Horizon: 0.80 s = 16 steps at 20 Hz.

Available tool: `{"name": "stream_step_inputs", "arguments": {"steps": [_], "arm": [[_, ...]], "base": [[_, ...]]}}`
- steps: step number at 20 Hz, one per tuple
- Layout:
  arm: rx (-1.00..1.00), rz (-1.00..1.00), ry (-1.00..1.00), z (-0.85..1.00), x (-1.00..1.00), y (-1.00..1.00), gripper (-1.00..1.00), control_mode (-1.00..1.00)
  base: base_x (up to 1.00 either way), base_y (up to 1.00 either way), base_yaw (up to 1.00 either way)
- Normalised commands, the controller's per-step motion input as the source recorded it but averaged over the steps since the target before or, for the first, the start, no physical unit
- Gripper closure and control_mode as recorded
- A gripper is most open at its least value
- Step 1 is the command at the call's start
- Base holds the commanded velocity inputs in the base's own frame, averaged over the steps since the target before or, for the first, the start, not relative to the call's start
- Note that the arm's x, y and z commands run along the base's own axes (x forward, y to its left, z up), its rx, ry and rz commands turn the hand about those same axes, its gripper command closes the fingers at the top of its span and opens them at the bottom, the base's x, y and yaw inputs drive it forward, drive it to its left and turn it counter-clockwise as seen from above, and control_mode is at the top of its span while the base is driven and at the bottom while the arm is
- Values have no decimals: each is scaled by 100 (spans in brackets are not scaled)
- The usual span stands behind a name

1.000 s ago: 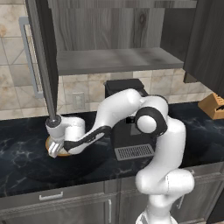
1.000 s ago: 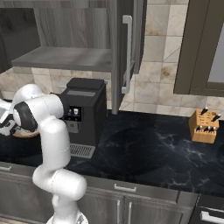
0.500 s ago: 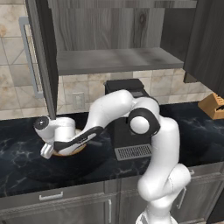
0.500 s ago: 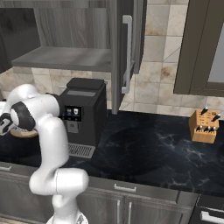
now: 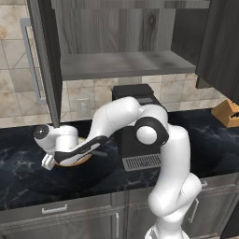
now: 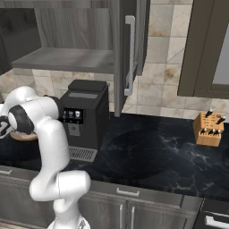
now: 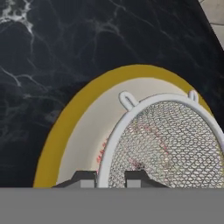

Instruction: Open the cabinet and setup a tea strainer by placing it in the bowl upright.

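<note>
The bowl (image 7: 65, 131), cream inside with a tan rim, stands on the black marble counter at the left; its edge also shows as the bowl (image 5: 78, 162) (image 6: 21, 136) beneath the hand. Inside it rests the tea strainer (image 7: 173, 140), a round silver mesh with a white rim, its opening facing the camera. My gripper (image 7: 110, 178) is shut on the near rim of the tea strainer, one fingertip (image 7: 83, 178) on each side of it. From the base, the gripper (image 5: 47, 161) hangs at the bowl's left edge. The cabinet (image 5: 122, 65) (image 6: 62, 58) overhead stands open, its shelf bare.
A black coffee machine (image 5: 133, 95) (image 6: 85, 114) stands right of the bowl, close behind the forearm. The open cabinet door (image 5: 46, 60) hangs above the hand; another door (image 6: 129, 49) juts out mid-counter. A wooden knife block (image 6: 208, 129) sits far right.
The hand has swung left and turned over the bowl, sinking slightly. The jaws have stayed shut on the strainer throughout.
</note>
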Motion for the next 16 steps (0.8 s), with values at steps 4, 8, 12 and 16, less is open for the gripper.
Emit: {"name": "stream_step_inputs", "arguments": {"steps": [4, 8, 12, 16], "arm": [[0, 0, -2, -1, 3, -6, -100, -100], [0, 0, -3, 0, 3, -11, -100, -100], [0, 0, -1, 0, 0, -3, -100, -100], [0, 0, 0, 2, 0, 0, -100, -100]], "base": [[0, 0, 0], [0, 0, 0], [0, 0, 0], [0, 0, 0]]}}
